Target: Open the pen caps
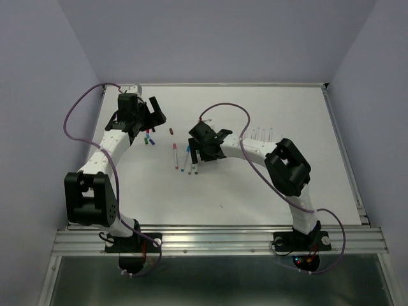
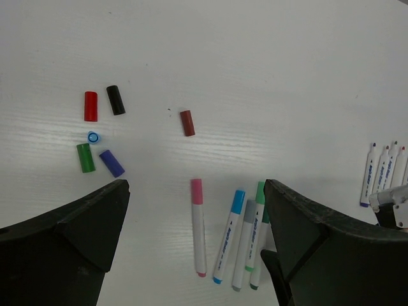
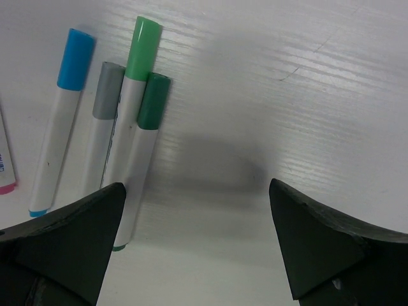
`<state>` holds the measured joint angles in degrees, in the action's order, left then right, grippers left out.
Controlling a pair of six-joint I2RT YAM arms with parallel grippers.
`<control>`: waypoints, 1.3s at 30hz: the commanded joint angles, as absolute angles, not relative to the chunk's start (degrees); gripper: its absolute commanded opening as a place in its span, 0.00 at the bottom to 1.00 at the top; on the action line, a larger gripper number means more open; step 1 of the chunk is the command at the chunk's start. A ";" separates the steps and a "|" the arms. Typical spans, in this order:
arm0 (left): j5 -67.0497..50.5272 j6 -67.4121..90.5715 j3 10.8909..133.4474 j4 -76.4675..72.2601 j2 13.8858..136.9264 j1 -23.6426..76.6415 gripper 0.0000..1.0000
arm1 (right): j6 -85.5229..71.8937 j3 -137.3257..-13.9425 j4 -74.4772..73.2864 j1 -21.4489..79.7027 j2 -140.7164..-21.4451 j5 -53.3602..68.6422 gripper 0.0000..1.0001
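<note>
Several capped pens lie side by side mid-table: pink (image 2: 199, 229), blue (image 3: 62, 127), grey (image 3: 102, 127), light green (image 3: 135, 83) and dark green (image 3: 145, 146). Loose pen caps lie to their left: red (image 2: 90, 106), black (image 2: 115, 99), brown (image 2: 187, 122), green (image 2: 85, 157), purple (image 2: 111, 163) and a small blue one (image 2: 93, 136) on end. My left gripper (image 2: 196, 191) hangs open above the loose caps, holding nothing. My right gripper (image 3: 196, 188) is open and empty over bare table, just right of the green pens.
A row of white pens (image 2: 382, 169) without caps lies at the right, near the right arm's forearm (image 1: 255, 150). The white table (image 1: 287, 185) ends at a metal rail in front and at walls on the other sides.
</note>
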<state>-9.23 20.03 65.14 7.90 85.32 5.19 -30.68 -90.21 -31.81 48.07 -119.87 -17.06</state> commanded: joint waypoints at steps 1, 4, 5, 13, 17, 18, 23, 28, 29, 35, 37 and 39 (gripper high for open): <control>-9.58 18.98 64.60 5.71 82.44 5.27 0.99 | -31.29 -93.08 -31.91 48.43 -120.93 -19.34 1.00; -9.67 18.98 64.60 5.71 82.62 5.27 0.99 | -31.29 -92.99 -31.99 48.43 -121.55 -19.42 1.00; -9.67 19.07 64.60 5.71 82.70 5.27 0.99 | -31.46 -92.99 -32.08 48.43 -121.99 -19.60 1.00; -10.02 18.99 64.60 5.54 83.06 5.19 0.99 | -32.52 -93.95 -34.71 48.43 -124.45 -19.60 1.00; -9.93 18.98 64.51 5.45 83.06 5.10 0.99 | -33.05 -94.22 -37.78 48.96 -124.89 -21.26 1.00; -9.93 18.98 64.51 5.54 83.06 5.10 0.99 | -33.22 -93.96 -38.31 48.96 -124.81 -21.62 1.00; -10.02 18.98 64.60 5.54 83.32 5.01 0.99 | -33.58 -91.41 -39.29 48.96 -124.02 -21.71 0.98; -10.20 18.98 64.60 5.54 83.41 4.92 0.99 | -32.87 -90.35 -39.02 48.96 -124.19 -19.34 0.77; -10.20 18.90 64.60 5.54 83.32 4.92 0.99 | -32.52 -90.35 -38.94 48.96 -124.45 -18.64 0.67; -9.93 18.81 64.42 5.54 82.97 4.66 0.99 | -31.99 -90.35 -38.50 48.96 -124.89 -15.30 0.31; -9.93 18.90 64.34 5.54 82.97 4.57 0.99 | -32.08 -89.83 -38.50 48.96 -124.98 -14.86 0.25; -9.93 18.90 64.25 5.54 82.97 4.57 0.99 | -31.64 -89.12 -38.23 48.96 -124.81 -14.68 0.14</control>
